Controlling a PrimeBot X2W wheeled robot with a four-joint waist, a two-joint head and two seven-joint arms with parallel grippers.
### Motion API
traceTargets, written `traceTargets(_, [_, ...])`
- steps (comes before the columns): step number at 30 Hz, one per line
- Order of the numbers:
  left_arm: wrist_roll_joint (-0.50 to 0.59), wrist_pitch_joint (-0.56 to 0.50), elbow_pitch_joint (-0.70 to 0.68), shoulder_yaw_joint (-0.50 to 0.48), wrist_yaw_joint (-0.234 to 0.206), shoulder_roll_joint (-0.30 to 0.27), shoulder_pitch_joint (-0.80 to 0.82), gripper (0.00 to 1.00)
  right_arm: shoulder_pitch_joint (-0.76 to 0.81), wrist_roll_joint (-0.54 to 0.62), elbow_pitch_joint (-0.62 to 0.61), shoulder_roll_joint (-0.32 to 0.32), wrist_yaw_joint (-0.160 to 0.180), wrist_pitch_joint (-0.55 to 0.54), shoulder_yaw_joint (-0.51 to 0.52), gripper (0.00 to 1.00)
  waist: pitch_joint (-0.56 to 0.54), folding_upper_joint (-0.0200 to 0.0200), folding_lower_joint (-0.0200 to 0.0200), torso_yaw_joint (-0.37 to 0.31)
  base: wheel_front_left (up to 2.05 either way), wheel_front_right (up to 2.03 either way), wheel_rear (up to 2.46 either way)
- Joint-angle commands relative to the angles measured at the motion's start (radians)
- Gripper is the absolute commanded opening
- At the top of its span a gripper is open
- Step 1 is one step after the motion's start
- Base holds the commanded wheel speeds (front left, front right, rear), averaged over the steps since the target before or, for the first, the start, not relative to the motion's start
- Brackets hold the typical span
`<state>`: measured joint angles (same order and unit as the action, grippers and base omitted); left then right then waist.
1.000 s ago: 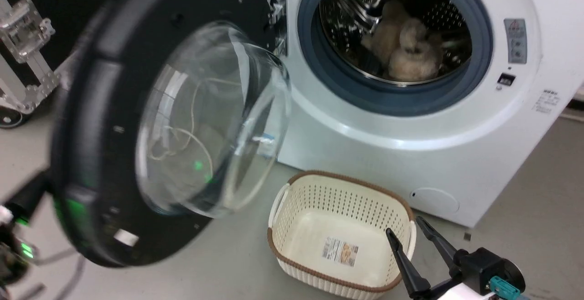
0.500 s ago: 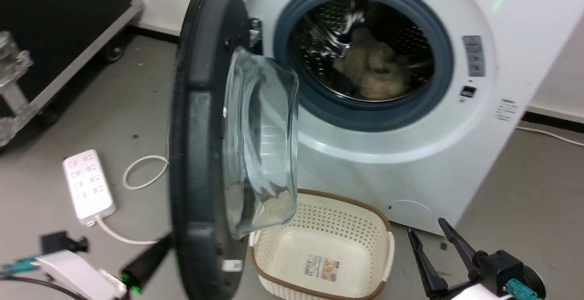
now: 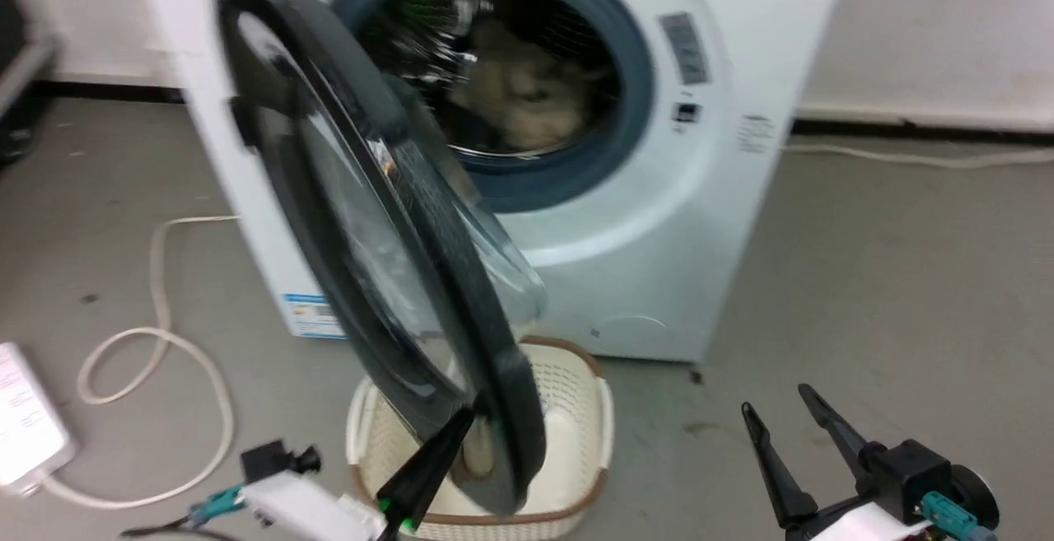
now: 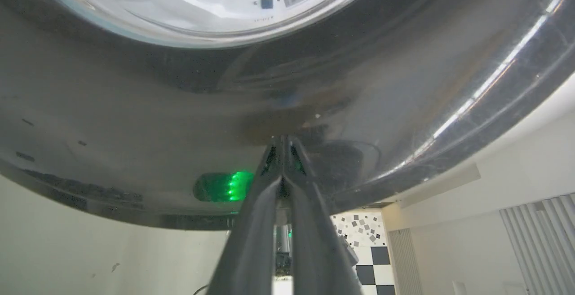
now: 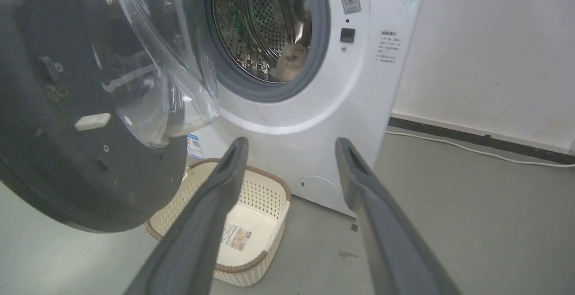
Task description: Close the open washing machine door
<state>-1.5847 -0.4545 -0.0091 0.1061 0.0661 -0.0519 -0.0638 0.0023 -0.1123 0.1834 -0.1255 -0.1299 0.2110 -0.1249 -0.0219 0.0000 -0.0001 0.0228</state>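
**A:** Where is the washing machine door point(image 3: 387, 253)?

**B:** Partly open. It swings out from its hinge on the left side of the washing machine point(image 3: 659, 220) and stands at an angle to the front. The glass bowl faces the drum point(image 5: 256, 21), where a pale fluffy bundle point(image 3: 519, 96) lies. The door's lower edge hangs over the cream basket point(image 5: 274, 180), which stands on the floor point(image 3: 865, 277) just in front of the machine.

**A:** And your left gripper point(image 4: 283, 142)?

**B:** My two fingers are pressed together with nothing between them. Their tips sit against the glossy dark outer face of the door, near its lower edge. A green light reflects in the rim just beside them.

**A:** What about the right one?

**B:** My right gripper point(image 3: 774, 401) is low at the near right of the floor, well apart from the door and the machine. Its fingers are spread apart and hold nothing. In its wrist view the basket and the round flap low on the machine's front sit between them.

**A:** Anything else on the floor?

**B:** A white cable point(image 3: 156, 335) loops along the left side.
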Motion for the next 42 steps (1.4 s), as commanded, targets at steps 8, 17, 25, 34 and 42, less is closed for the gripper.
traceTargets(8, [-0.039, 0.276, 0.180, 0.119, 0.034, 0.002, 0.274, 0.00, -0.031, -0.010, -0.021, -0.015, -0.001, 0.003, 0.003, 1.00, 0.160, 0.0000, 0.0001, -0.224, 0.00, 0.00, 0.00])
traceTargets(17, [-0.059, 0.440, 0.393, 0.156, 0.045, 0.002, 0.586, 0.00, -0.081, -0.024, 0.007, 0.003, -0.001, 0.028, -0.005, 1.00, 0.250, 0.0000, 0.0001, -0.339, 0.00, 0.00, 0.00])
traceTargets(25, [-0.125, 0.521, 0.571, 0.193, 0.060, 0.002, 0.773, 0.00, -0.111, -0.027, 0.043, 0.018, -0.001, 0.043, -0.011, 1.00, 0.267, 0.0000, 0.0001, -0.354, 0.00, 0.00, 0.00])
traceTargets(34, [-0.058, 0.532, 0.493, 0.256, 0.064, -0.017, 0.678, 1.00, -0.095, -0.021, 0.046, 0.009, -0.001, 0.048, 0.013, 1.00, 0.198, 0.0000, 0.0001, -0.271, 0.00, 0.00, 0.00])
traceTargets(42, [0.272, 0.695, 0.274, 0.370, 0.064, -0.189, 0.411, 1.00, -0.045, -0.023, 0.016, -0.003, -0.001, 0.050, 0.014, 1.00, 0.099, 0.0000, 0.0001, -0.156, 0.00, 0.00, 0.00])
